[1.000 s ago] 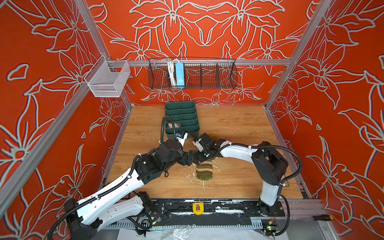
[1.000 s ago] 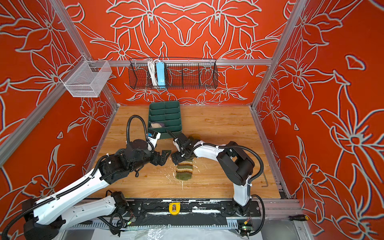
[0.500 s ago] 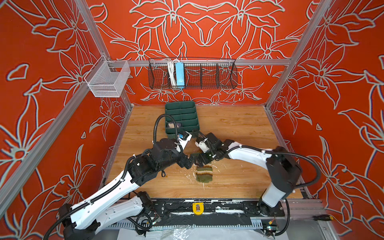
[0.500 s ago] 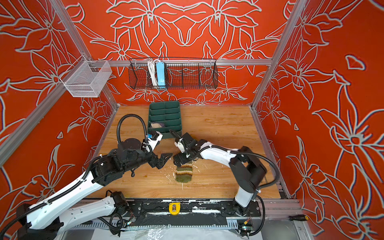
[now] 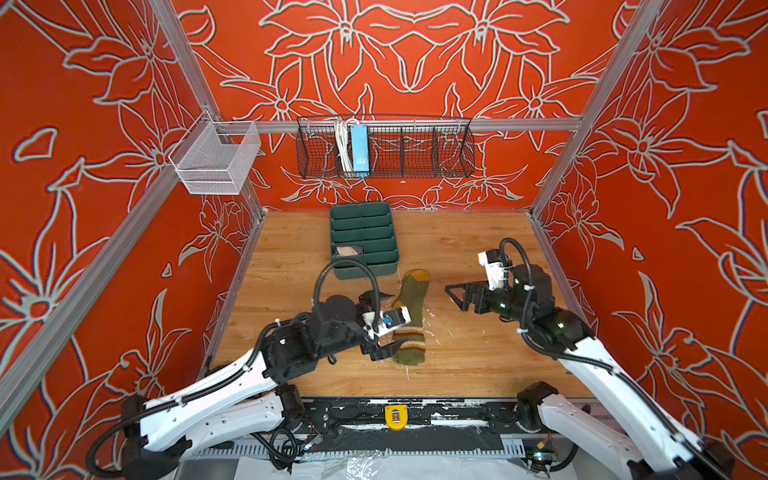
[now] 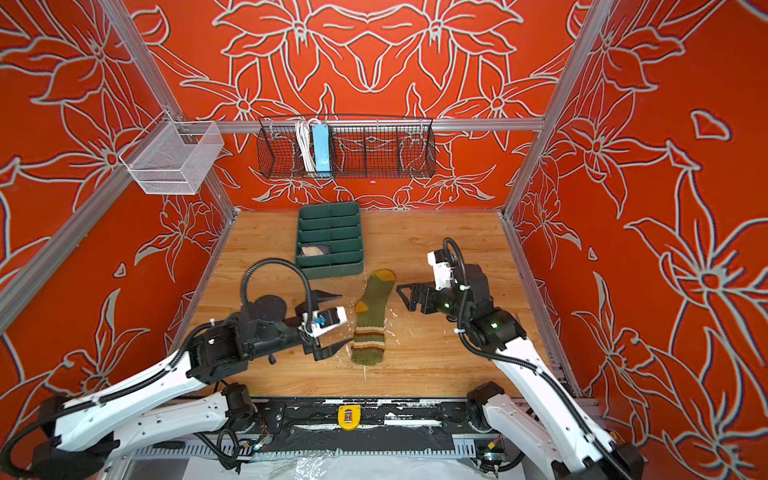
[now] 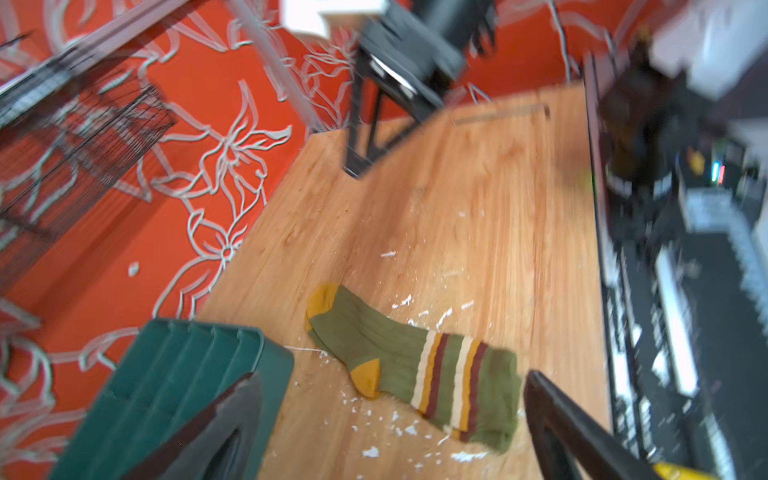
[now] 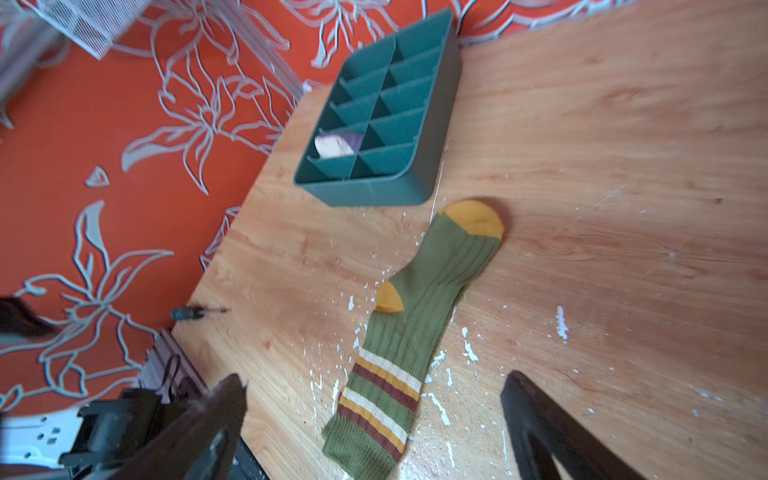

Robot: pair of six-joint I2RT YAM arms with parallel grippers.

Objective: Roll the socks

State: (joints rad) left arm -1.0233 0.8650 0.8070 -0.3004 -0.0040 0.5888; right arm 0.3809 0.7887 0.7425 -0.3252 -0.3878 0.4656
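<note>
The olive green sock [image 5: 411,320] [image 6: 371,322] lies flat and full length on the wooden table, with its mustard toe toward the tray and its striped cuff toward the front edge. The purple sock [image 8: 337,143] sits bundled in one compartment of the green tray [image 5: 365,271]. My left gripper [image 5: 399,318] [image 6: 345,318] is open just left of the green sock's cuff, and in the left wrist view [image 7: 391,376] its fingers frame the cuff without touching it. My right gripper [image 5: 455,296] [image 6: 406,296] is open and empty, right of the foot.
The green tray [image 6: 330,269] [image 8: 374,191] stands just behind the sock's toe. A small screwdriver [image 8: 191,312] lies near the table's left edge. White flecks litter the wood around the sock. A black wire basket [image 5: 386,145] and a white mesh basket [image 5: 216,160] hang on the walls.
The right gripper has pulled away from over the sock, far out to the right. The sock now shows at full length.
</note>
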